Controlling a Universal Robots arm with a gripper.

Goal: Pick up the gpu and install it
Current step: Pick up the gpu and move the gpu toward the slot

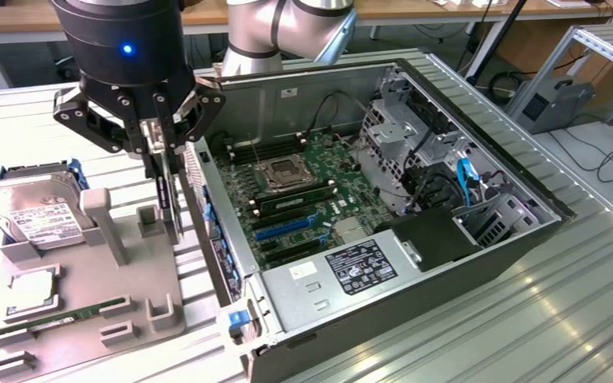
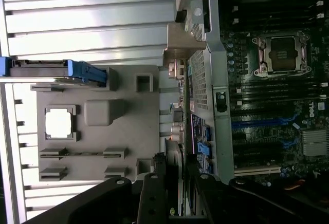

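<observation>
A silver hard drive (image 1: 28, 211) in a blue-tabbed caddy sits farthest from the open computer case (image 1: 285, 100), on the exterior view's left. The print on its white label is too small to read. Nearer the case lies a grey holder tray (image 1: 83, 299) carrying a square processor chip (image 1: 29, 289) and a green RAM stick (image 1: 45, 319). Just beside the case's outer wall, the gripper (image 1: 160, 144) is clamped narrowly on the top edge of the gpu (image 1: 164, 199). The card hangs upright, its lower end near the tray's posts. Inside the case, the motherboard (image 1: 318, 195) shows a processor socket (image 1: 285, 171) and blue slots (image 1: 285, 229). A black power supply label (image 1: 360, 267) has unreadable white print. In the wrist view, white board lettering (image 2: 323, 112) appears to read DELL.
</observation>
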